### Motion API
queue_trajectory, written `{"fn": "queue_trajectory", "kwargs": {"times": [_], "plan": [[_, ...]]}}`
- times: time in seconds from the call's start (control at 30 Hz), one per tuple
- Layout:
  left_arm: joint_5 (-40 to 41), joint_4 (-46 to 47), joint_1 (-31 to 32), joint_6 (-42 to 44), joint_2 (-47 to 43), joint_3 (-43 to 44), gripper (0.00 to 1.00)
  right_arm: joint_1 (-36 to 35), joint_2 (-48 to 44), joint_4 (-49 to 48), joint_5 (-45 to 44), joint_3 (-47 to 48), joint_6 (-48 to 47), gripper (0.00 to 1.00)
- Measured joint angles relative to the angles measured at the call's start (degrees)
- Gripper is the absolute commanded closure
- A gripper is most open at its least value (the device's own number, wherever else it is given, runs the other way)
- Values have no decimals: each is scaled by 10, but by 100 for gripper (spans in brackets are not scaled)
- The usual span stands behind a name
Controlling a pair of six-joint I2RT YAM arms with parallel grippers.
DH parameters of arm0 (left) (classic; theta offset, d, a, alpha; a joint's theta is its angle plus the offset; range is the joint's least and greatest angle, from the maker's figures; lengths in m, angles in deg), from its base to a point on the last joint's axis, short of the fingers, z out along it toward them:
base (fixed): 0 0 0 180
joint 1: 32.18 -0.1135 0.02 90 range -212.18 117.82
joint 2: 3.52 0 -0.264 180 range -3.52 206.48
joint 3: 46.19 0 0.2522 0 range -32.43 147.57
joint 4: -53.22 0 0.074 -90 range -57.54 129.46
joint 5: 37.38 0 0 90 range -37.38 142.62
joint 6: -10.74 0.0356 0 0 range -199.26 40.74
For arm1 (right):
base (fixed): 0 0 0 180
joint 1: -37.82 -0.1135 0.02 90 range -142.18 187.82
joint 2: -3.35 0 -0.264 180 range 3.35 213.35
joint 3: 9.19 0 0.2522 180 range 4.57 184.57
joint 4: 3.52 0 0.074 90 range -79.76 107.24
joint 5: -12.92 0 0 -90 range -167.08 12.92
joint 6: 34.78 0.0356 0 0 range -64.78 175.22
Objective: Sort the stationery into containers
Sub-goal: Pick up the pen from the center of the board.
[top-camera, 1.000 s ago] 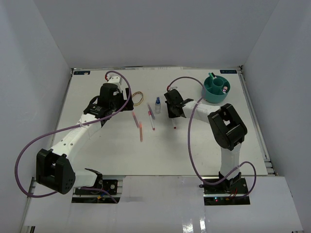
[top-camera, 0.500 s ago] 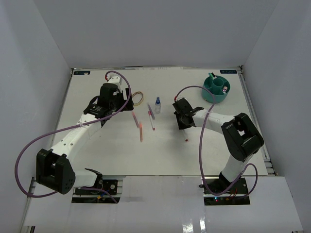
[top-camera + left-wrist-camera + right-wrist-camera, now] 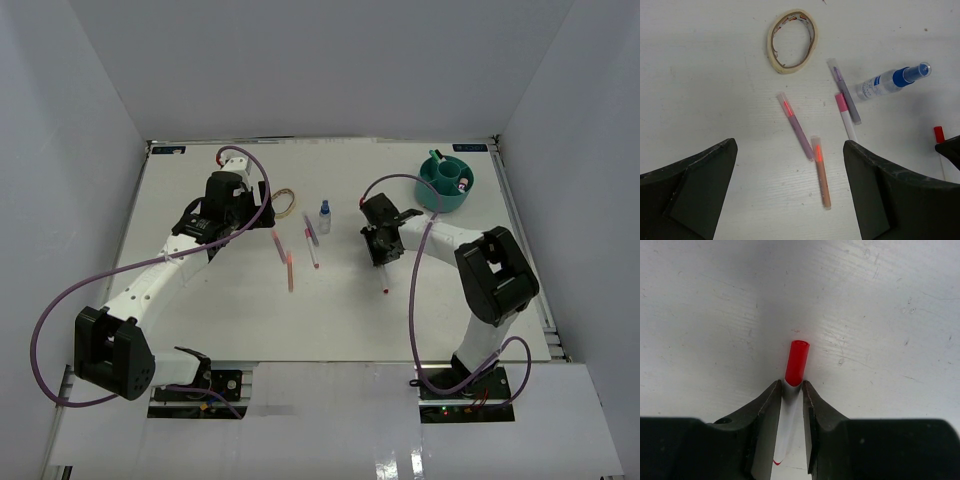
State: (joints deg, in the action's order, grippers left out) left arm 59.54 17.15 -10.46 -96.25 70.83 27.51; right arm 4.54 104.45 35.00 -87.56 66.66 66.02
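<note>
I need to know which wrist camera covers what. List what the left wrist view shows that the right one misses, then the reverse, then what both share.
Left wrist only: the loop, the bottle, four loose pens, and the open left claw.
Right wrist only: the red pen close up, its white barrel pinched between the fingers of the right claw.
Both: the red pen's cap and the white table.
</note>
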Motion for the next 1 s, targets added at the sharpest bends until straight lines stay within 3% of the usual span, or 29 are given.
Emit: {"fn": "queue_trajectory", "kwargs": {"times": [0.3,0.6,1.0], "plan": [[0,0,0,0,0,0,2,4,33,47,8,47,-10,69],[0,0,0,0,0,0,2,7,50,70,4,74,-11,89],[2,0,0,2,0,0,2,47,8,79,-45,104,-59,92]]}}
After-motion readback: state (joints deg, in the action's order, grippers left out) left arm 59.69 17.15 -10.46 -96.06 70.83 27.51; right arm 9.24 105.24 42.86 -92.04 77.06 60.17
